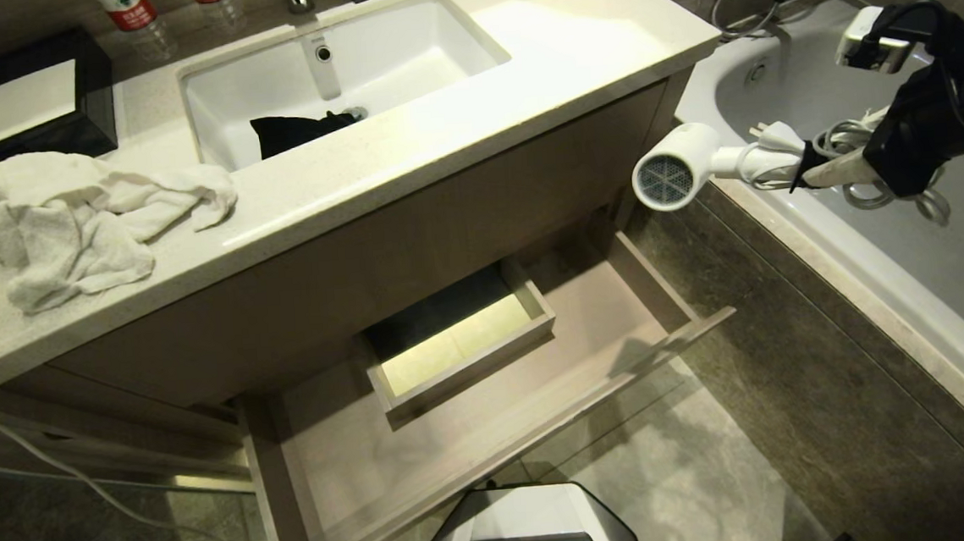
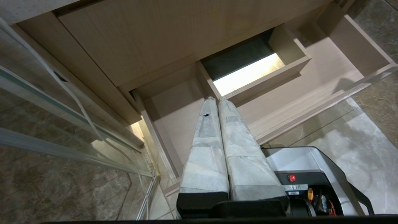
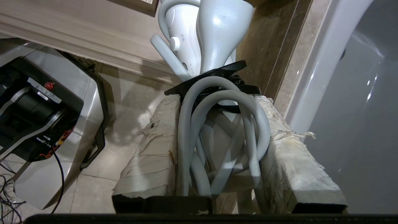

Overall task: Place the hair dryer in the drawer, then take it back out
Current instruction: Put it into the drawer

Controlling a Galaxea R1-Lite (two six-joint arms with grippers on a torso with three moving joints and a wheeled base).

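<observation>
One loose grip is the worry: the right gripper holds the hair dryer by its handle and bundled cord, high over the bathtub edge, well apart from the open drawer. Slipping cord loops could drop it. The left gripper hangs closed and idle.

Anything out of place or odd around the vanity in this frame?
Yes: a black pouch lies inside the sink, an unusual spot, and a crumpled white towel sprawls on the countertop instead of hanging or lying folded.

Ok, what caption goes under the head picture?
Right gripper holds the hair dryer above the bathtub edge.
</observation>
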